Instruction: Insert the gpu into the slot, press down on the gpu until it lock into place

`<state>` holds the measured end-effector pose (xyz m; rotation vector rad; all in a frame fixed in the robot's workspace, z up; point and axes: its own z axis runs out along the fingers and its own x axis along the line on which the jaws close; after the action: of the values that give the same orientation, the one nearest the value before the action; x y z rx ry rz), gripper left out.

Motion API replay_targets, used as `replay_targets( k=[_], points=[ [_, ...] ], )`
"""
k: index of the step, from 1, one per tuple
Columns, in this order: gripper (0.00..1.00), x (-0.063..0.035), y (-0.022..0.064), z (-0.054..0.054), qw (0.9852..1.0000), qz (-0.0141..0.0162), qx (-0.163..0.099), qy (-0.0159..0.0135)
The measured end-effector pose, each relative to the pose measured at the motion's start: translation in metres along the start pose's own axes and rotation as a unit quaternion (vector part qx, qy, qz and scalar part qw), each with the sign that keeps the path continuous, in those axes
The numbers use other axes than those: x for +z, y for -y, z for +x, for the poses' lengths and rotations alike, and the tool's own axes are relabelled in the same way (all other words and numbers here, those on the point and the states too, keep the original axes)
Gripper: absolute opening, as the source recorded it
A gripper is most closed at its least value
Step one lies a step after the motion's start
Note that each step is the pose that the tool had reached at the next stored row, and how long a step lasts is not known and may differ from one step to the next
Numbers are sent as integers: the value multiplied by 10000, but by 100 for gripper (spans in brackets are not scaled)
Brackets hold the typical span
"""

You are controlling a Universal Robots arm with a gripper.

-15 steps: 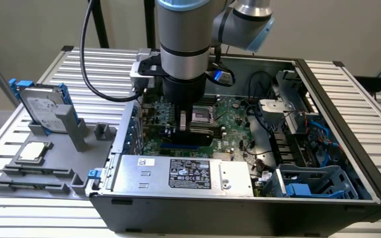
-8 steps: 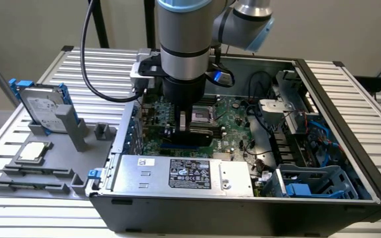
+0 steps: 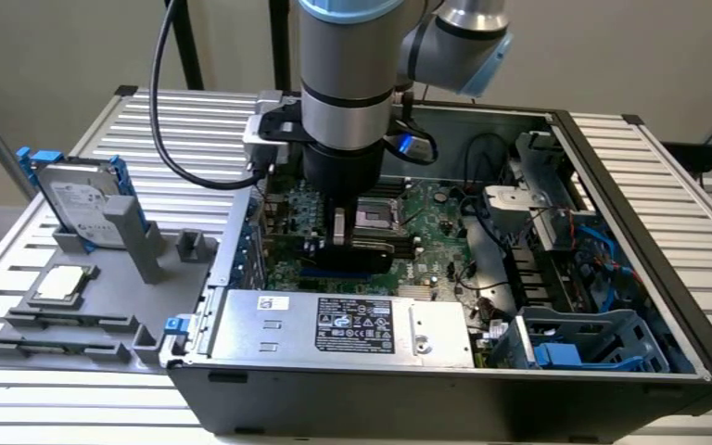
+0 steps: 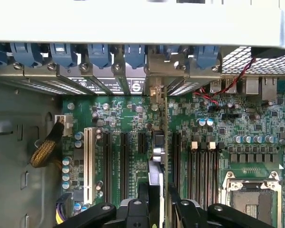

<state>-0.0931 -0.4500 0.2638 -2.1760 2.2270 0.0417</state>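
— Gripper [image 3: 346,243] is hanging straight down into the open case [image 3: 455,408] at the centre of the exterior view, and its fingers are clenching the gpu [image 3: 362,255], which is standing on edge over the motherboard [image 3: 437,209]
— Is the slot [image 3: 331,275] showing?
— It is showing as a blue strip right under the card's lower edge; whether the card is sitting fully home I cannot tell. The hard drive [image 3: 84,195] is standing in the grey stand [image 3: 146,241] at the exterior view's left, well apart
— And the wrist camera?
— It is looking along the card: the gpu [image 4: 157,154] is running edge-on between the gripper [image 4: 157,192] and its two black fingers [image 4: 143,204], the metal bracket [image 4: 156,90] is sitting among the blue latches [image 4: 99,54] at the case's rear wall, and the black memory strips [image 4: 205,166] are lying near it
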Motion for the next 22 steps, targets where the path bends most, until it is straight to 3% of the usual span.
replay_targets(
  k=[13, 16, 22],
  points=[
    [26, 24, 28, 0, 10000, -8, 0, 0],
    [26, 33, 28, 0, 10000, -29, 1, 0],
    [26, 44, 28, 0, 9999, -113, 3, -1]
  ],
)
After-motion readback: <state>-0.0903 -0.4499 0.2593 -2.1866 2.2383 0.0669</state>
